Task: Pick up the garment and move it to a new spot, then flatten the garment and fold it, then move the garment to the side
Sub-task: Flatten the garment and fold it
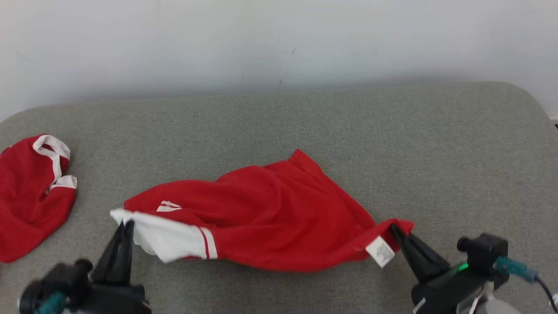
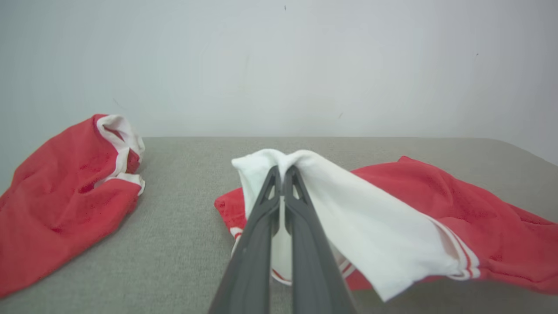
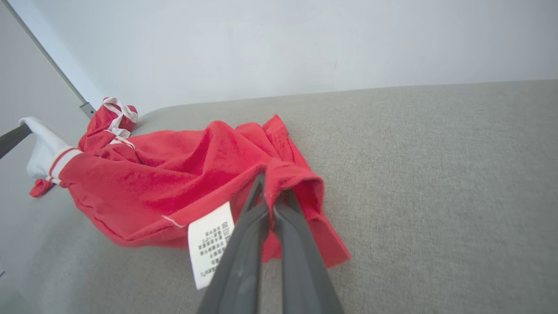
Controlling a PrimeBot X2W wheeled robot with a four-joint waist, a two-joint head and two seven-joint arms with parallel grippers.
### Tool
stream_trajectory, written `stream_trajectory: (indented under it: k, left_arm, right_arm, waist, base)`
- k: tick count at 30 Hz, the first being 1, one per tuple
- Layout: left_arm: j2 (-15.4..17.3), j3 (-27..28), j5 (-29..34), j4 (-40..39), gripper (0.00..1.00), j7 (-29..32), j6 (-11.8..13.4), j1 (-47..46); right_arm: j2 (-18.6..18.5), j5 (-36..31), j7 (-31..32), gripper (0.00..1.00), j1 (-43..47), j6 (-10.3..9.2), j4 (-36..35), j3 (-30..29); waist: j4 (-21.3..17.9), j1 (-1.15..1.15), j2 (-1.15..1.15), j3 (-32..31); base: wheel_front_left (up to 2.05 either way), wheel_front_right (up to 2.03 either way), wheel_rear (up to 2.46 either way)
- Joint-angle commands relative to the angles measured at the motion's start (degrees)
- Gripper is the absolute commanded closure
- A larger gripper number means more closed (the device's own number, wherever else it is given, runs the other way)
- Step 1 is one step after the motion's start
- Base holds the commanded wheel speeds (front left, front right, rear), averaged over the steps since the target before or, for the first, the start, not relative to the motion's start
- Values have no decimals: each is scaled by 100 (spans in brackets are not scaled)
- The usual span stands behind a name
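**A:** Left gripper (image 1: pixel 126 224), lower left of the head view: jaws were pressed together on the tip of the white sleeve (image 1: pixel 170 237).

**B:** The left wrist view agreed. The two dark fingers (image 2: pixel 255 244) met at their tips in the middle of the frame, with white cloth draped over them and hanging down their right side.

**A:** Right gripper (image 1: pixel 394 227), lower right of the head view, was closed too, and it was clamped on a red corner of the garment (image 1: pixel 270 218).

**B:** In the right wrist view that corner was bunched over the fingertips and lifted off the cushion (image 1: pixel 392 144). The white label (image 3: pixel 211 244) hung just beside the fingers, to their left.

**A:** So the garment was strung between the two grippers across the lower middle of the head view. The sleeve was at the left end and the label at the right.

**B:** Its red body sagged and wrinkled between them, and most of it rested on the grey cushion. One fold peaked towards the centre of the frame.

**A:** Further out, at the left edge of the head view, there was a second garment (image 1: pixel 30 196). It was red with white trim, crumpled on the cushion and well apart from the first.

**B:** Behind it all, a pale wall (image 1: pixel 279 43) ran across the top of the frame.
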Motion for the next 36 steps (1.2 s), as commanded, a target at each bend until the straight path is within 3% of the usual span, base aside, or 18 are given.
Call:
stream_trajectory:
  k: [1,9,15,25,36]
  left_arm:
    - [143,-72,20,-71,100,58,10,-302]
    - [1347,-1041,-509,-131,100,970,11,-3281]
    - [1743,-1627,-1037,621,100,1475,11,-5891]
    - [1612,-2242,-1217,1874,100,1519,11,-9115]
    - [1388,-2988,-1427,2653,100,1387,11,-10895]
  right_arm:
    - [-35,154,63,100,-171,-13,-59,-8]
    - [-145,1057,790,100,-2528,-13,29,-162]
    - [195,1598,1231,100,-4856,-13,908,-504]
    - [753,1439,1329,100,-7948,-13,2403,-694]
    - [818,1064,1047,100,-9379,-13,3467,-574]
  waist:
    - [-18,0,0,93]
    - [-121,0,0,981]
    - [-155,0,0,1842]
    - [-271,0,0,2679]
    - [-404,0,0,2961]
  base:
    - [0,0,0]
    - [0,0,0]
    - [0,0,0]
    - [0,0,0]
    - [0,0,0]
